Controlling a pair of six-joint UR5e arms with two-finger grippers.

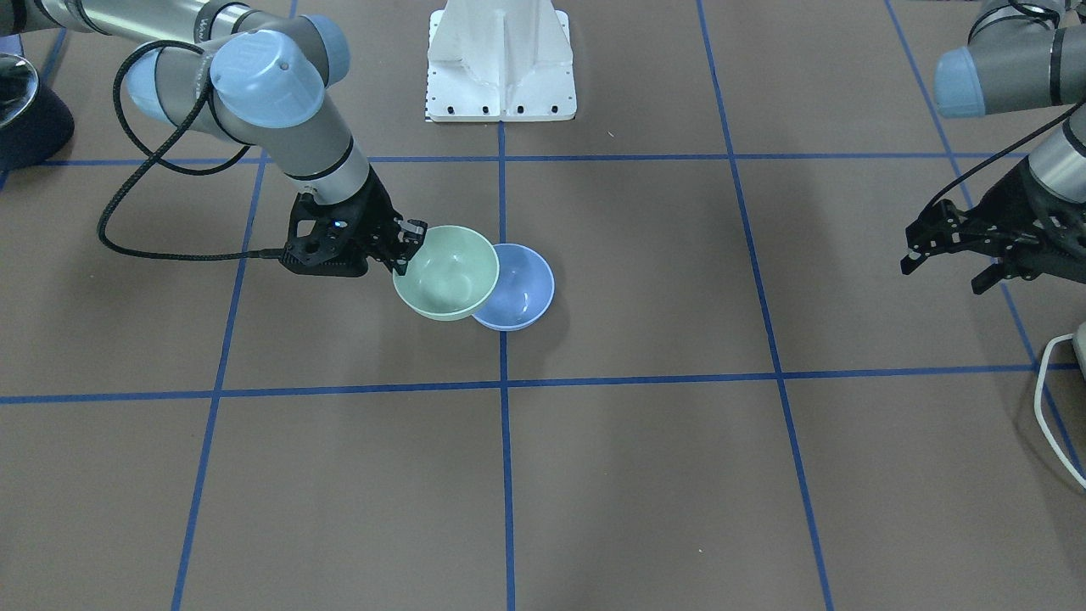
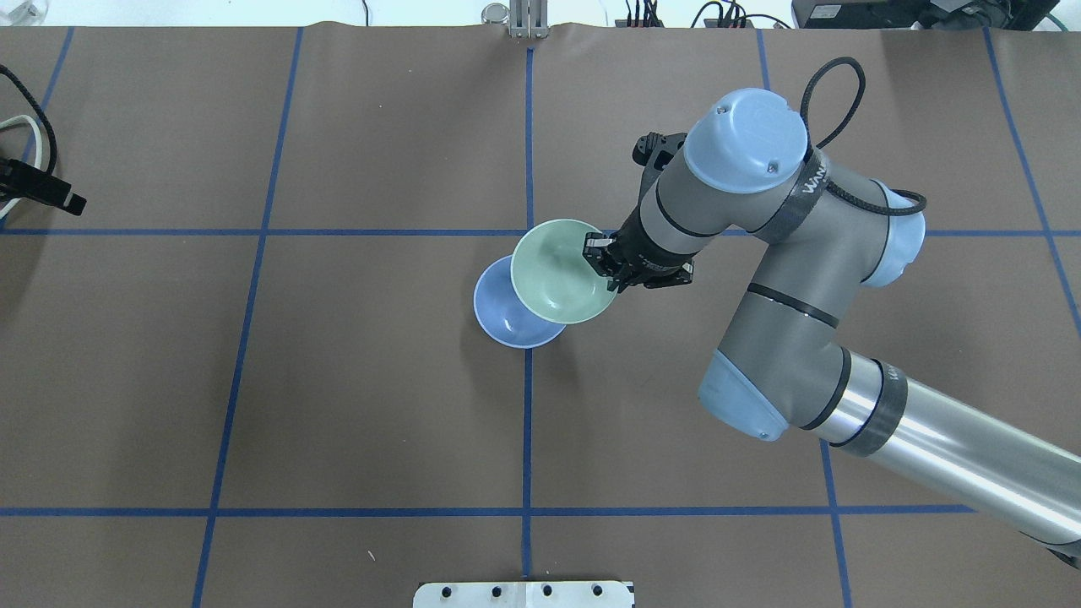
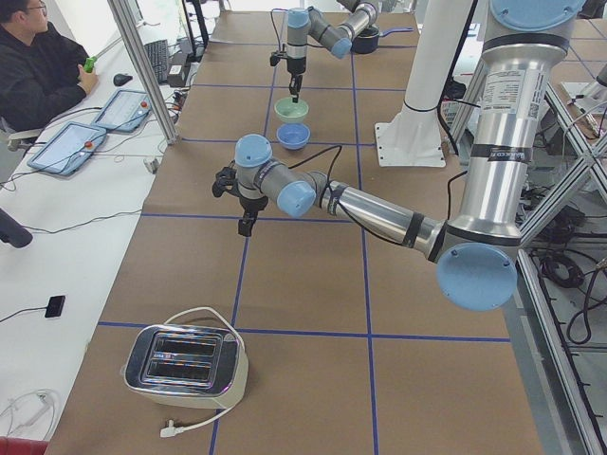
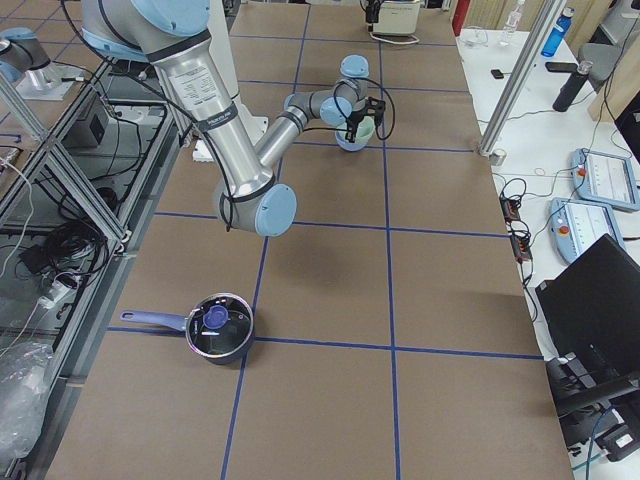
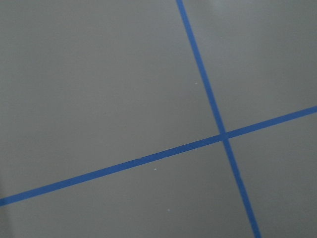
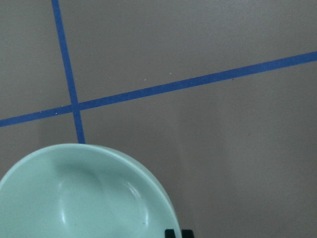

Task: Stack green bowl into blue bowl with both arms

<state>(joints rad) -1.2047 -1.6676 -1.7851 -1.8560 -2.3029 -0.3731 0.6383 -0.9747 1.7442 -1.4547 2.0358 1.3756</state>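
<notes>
My right gripper [image 1: 409, 244] is shut on the near rim of the mint-green bowl [image 1: 445, 271] and holds it tilted, lifted a little above the table. The green bowl overlaps the periwinkle-blue bowl [image 1: 524, 290], which sits on the table near the centre cross of blue tape. In the overhead view the green bowl [image 2: 560, 270] covers the blue bowl's [image 2: 503, 317] upper right part, with my right gripper [image 2: 601, 260] on its right rim. The right wrist view shows the green bowl [image 6: 84, 198] from above. My left gripper [image 1: 943, 265] is open and empty, far to the side.
The white base pedestal [image 1: 501, 64] stands at the robot's side of the table. A toaster [image 3: 185, 365] stands at the table's left end. A dark pot with a lid [image 4: 218, 328] stands at the right end. A white cable [image 1: 1056, 407] lies near my left arm.
</notes>
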